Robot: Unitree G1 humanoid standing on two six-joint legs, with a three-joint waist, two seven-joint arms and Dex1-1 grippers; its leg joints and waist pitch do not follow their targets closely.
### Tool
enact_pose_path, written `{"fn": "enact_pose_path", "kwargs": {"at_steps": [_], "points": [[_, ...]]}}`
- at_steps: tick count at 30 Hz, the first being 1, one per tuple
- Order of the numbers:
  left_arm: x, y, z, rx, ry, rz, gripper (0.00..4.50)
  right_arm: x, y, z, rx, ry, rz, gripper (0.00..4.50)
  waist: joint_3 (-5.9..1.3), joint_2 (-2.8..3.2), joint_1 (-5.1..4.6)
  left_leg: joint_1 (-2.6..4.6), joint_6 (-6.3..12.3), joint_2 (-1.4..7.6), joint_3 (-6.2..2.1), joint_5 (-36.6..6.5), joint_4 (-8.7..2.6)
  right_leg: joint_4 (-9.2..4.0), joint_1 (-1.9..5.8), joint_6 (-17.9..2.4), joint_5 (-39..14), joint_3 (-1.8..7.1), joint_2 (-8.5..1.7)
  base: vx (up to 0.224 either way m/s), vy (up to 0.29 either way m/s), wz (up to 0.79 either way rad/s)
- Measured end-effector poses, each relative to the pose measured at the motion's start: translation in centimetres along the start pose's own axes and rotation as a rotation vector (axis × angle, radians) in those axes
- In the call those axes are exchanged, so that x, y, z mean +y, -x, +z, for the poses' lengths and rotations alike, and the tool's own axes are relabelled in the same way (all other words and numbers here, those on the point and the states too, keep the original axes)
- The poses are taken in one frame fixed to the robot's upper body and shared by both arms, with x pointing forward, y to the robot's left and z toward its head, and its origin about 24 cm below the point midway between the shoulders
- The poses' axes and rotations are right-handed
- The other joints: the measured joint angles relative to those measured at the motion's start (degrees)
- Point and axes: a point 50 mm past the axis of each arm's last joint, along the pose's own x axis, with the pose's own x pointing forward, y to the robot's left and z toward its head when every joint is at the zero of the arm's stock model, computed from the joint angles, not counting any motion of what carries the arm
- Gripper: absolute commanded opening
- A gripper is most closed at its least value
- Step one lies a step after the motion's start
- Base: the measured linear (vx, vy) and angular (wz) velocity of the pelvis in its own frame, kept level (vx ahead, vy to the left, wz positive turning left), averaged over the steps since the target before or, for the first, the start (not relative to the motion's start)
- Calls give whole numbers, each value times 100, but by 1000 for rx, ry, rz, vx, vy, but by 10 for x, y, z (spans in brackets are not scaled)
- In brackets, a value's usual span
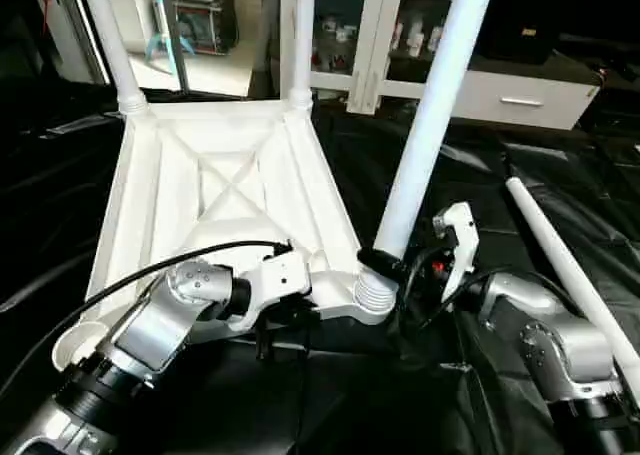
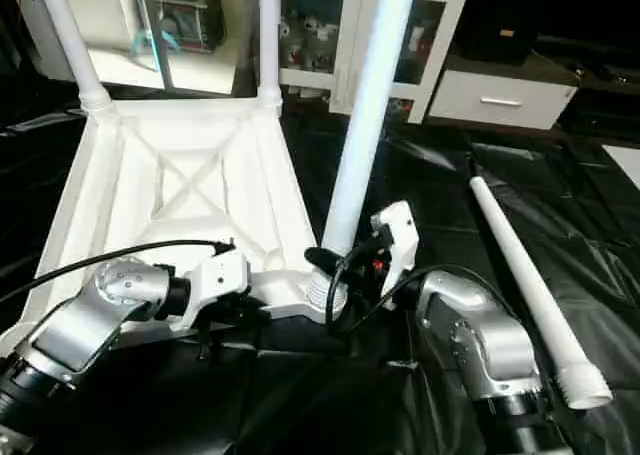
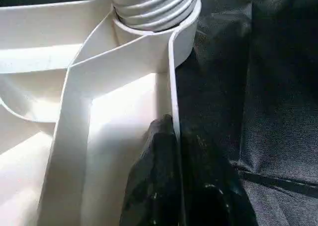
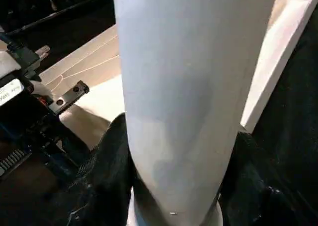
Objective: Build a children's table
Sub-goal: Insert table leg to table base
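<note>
I have the table top (image 1: 215,190) lying upside down on the black sheet (image 1: 500,185), ribbed underside up, with two legs already standing in the far corner sockets. My left gripper (image 3: 171,176) is pinched shut on the near rim of the top, one finger either side of the thin wall, just beside the near-right corner socket (image 1: 372,297). My right gripper (image 4: 174,186) is clasped around the third leg (image 1: 430,115) low down, fingers on both sides of the tube, right above its threaded end.

That leg leans a little to the right, so I judge it is not fully seated. To do this well I want to bring the tube upright over the socket before turning, or the threads may cross and jam. I would keep the left pinch firm so the top cannot spin with the leg, and turn in short strokes, regripping low each time.

The fourth leg (image 2: 525,295) lies on the sheet to the right, well clear, threaded end towards me. The near-left socket (image 1: 75,340) is open for it.
</note>
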Motion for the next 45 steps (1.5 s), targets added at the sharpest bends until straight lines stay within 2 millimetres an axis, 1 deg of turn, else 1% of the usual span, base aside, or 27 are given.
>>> {"fn": "enact_pose_path", "kwargs": {"at_steps": [6,9,12,17,28,31,36,38,41,45], "points": [[0,1,-2,9,8,2,3,-2,-6,1,42,47,23,189,-17,-29,-36,12,-1,1,1,0,-1,0,7,3,-1,0,0,0,0,0],[1,1,-3,14,11,5,3,-2,-9,1,60,73,28,189,-29,-55,-57,27,-1,1,1,0,-6,-2,8,13,-8,0,0,0,0,0],[1,1,-4,19,17,6,3,-2,-11,-1,64,69,28,189,-31,-67,-70,65,-2,1,1,-1,-12,-17,19,22,-13,1,0,0,0,0],[1,1,-4,20,22,6,3,-3,-12,-3,45,53,18,189,-40,-80,-69,71,-2,1,4,-1,-35,-44,18,11,-7,1,0,0,0,0],[2,0,-4,13,33,-2,3,-9,0,-14,-69,-88,-24,189,-33,-70,-43,72,-2,0,10,-1,-46,-45,14,9,-5,3,0,0,0,0],[2,0,-3,10,32,-4,3,-8,3,-17,-91,-96,-31,189,-33,-69,-17,72,-2,1,11,-1,-51,-46,14,9,-5,3,0,0,0,0],[3,-2,-1,2,37,-8,3,-4,10,-20,-118,-45,-36,189,-27,-57,50,74,-2,0,21,-1,-67,-52,12,9,-6,6,-1,0,0,0],[4,-4,-1,1,42,-8,3,-1,10,-19,-111,16,-35,189,-24,-52,70,77,-3,0,24,-1,-76,-54,11,10,-6,6,-1,0,0,0],[7,-5,0,1,52,-7,3,0,12,-20,-99,76,-42,189,-20,-46,75,79,-3,0,26,-1,-81,-56,12,12,-7,7,-2,0,0,0],[9,-6,-1,3,59,-5,3,0,14,-21,-101,87,-55,189,-18,-42,66,81,-3,0,28,-1,-91,-72,12,13,-8,8,-2,0,0,0]]}}
